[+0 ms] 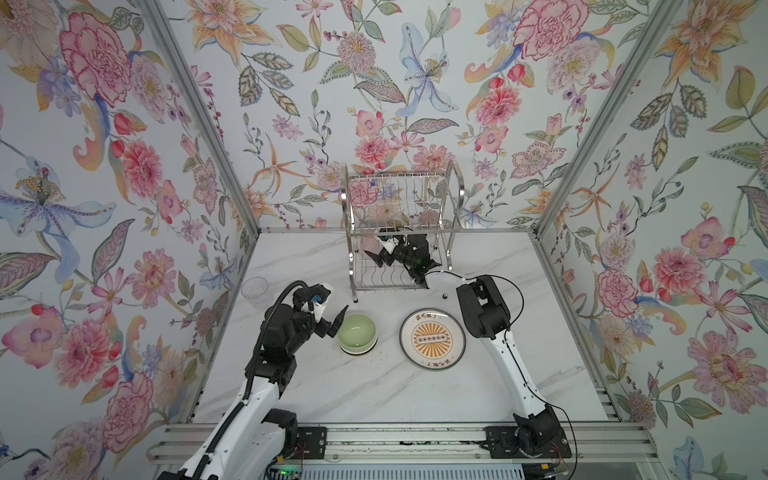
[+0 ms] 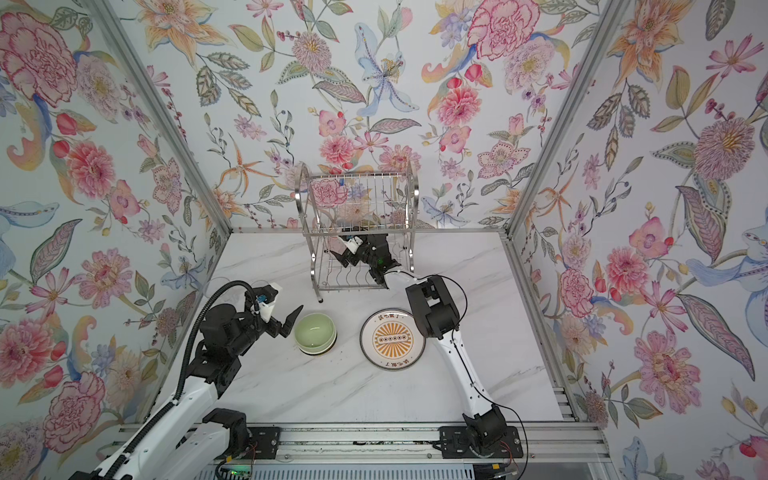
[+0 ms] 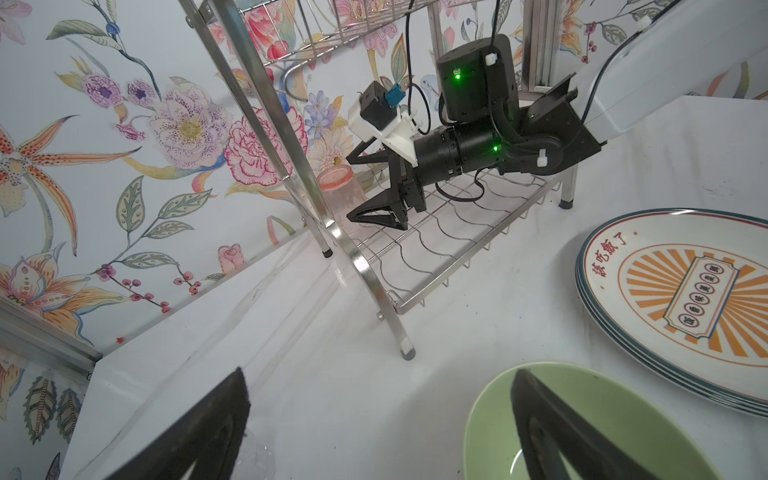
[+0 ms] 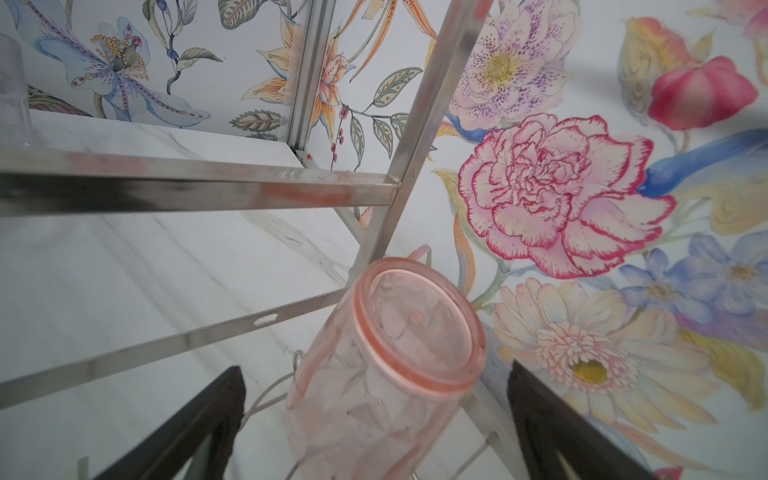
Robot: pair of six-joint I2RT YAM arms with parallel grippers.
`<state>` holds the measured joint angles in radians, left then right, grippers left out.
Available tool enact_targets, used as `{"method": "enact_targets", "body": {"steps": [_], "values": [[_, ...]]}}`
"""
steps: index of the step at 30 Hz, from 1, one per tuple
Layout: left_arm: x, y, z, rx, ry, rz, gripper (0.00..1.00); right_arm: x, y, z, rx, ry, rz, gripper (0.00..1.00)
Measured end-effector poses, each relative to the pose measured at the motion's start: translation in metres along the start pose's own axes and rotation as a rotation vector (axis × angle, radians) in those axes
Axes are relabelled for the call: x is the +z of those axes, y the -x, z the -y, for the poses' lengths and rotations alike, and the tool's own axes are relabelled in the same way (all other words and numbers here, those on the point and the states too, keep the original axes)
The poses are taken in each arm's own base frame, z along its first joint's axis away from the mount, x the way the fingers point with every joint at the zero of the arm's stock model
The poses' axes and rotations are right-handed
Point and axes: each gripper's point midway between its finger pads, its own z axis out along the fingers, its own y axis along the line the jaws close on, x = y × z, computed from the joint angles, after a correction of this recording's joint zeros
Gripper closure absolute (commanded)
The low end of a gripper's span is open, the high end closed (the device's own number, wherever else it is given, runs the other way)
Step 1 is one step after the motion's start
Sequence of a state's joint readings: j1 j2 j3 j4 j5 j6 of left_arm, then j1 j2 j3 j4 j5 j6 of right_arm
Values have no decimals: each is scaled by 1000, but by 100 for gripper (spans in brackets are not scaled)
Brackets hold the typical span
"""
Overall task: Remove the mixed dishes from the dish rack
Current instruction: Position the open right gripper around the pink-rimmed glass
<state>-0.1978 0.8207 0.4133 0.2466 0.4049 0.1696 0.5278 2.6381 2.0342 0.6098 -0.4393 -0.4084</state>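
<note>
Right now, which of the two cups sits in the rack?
The pink cup, upside down on the dish rack's lower tier. The clear cup stands out on the table, at its left edge.

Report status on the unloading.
Left gripper open, beside green bowl. Right gripper open, straddling pink cup in dish rack, no grip yet. Its frame crowds cup.

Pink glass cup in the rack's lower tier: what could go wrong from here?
1. The pink glass cup stands base-up between the fingers of the open right end effector, close to a post of the silver wire dish rack; closing off-centre may knock it against the post.
2. The rack's upper basket hangs above that end effector: lifting straight up could strike it.
</note>
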Motion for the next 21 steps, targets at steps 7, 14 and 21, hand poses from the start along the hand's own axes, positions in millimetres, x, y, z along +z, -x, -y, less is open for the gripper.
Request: {"method": "enact_targets", "body": {"steps": [7, 14, 21], "values": [[-4, -1, -3, 12, 20, -21, 1, 10, 3, -2, -1, 43, 20, 1], [-11, 4, -6, 26, 46, -14, 1, 15, 5, -14, 14, 126, 26, 0], [-8, 3, -6, 31, 38, -36, 1, 14, 7, -20, 54, 160, 38, 5]]}}
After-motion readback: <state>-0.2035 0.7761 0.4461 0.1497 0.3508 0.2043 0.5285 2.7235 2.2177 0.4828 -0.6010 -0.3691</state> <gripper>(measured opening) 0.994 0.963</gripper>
